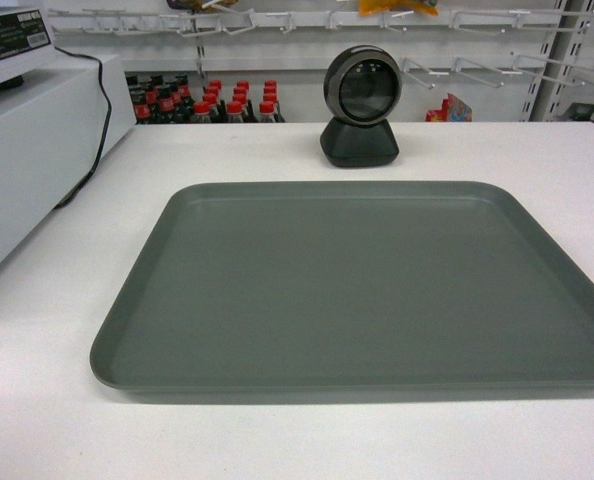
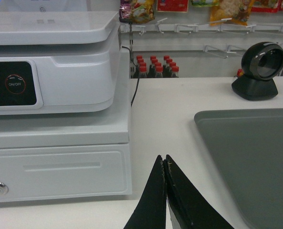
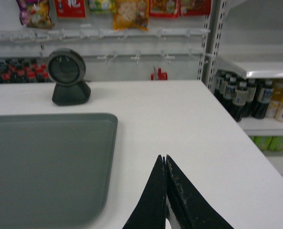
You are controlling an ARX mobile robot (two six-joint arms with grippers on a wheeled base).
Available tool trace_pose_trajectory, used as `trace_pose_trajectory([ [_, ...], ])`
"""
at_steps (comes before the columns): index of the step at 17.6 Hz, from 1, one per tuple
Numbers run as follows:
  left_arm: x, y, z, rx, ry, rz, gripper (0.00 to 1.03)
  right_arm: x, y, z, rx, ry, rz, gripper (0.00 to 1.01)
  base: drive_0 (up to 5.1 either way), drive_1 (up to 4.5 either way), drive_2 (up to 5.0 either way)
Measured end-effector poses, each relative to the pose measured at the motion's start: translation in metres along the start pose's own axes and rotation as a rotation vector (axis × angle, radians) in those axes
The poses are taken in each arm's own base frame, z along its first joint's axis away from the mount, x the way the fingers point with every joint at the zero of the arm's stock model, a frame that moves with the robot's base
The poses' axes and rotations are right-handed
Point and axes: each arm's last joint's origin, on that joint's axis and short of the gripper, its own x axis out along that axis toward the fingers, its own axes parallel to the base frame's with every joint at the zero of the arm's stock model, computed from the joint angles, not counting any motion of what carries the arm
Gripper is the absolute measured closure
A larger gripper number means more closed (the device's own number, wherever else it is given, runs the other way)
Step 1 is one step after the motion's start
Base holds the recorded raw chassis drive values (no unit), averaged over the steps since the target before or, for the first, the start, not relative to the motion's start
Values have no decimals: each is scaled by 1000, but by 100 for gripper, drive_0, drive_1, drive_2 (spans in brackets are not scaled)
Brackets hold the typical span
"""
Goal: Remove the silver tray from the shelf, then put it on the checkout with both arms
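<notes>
White store fittings fill the background: pegboard rails with hooks, hanging snack packets (image 3: pixel 130 12), and rows of red-capped bottles (image 1: pixel 209 102) behind the far edge of the checkout (image 1: pixel 57 400). We see the silver tray (image 1: pixel 362 290) lying flat on this white surface, its near long rim close to the front of the head view and its right end running out of frame. Nothing lies in the tray.

Our left gripper (image 2: pixel 166 162) shows in its wrist view with both black fingers pressed together into a point, clenched on nothing and touching nothing we can make out. It hangs over bare surface just left of the tray's left rim, between the tray and the white cash register (image 2: pixel 55 95) with its drawer and lock.

Our right gripper (image 3: pixel 165 162) looks the same: fingers closed tip to tip, empty, above bare surface just right of the tray's right rim. Neither gripper appears in the head view.

For room, a strip of open surface runs on each side of the tray, narrower on the left where the register stands, wider on the right up to the surface's edge. Beyond that edge stands a shelf (image 3: pixel 260 71) carrying dark bottles (image 3: pixel 239 98). A black round scanner (image 1: pixel 361 105) sits behind the tray's far rim, near but apart from it. A black cable (image 1: pixel 99 120) drops down the register's side.
</notes>
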Motion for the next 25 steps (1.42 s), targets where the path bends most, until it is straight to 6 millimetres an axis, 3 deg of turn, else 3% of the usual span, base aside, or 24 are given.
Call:
trace_pose_trajectory([
  [1,-3,0,-7,0,-12,-1,101,-2,0,-7,0,10,0,99,0,0,0],
  [13,-24,0,-10,0,22,3,101,-28,0,-8,0,0,1,99,0,0,0],
  [22,-30,0,-10,3,-1,2,101,-28,0,-8,0,2,0,99,0,0,0],
  [23,-30,0,-10,3,-1,2,97,-28,0,-8,0,2,0,87,0,0,0],
  [25,-30,0,-10,3,-1,2,70,-28,0,-8,0,2,0,59,0,0,0],
])
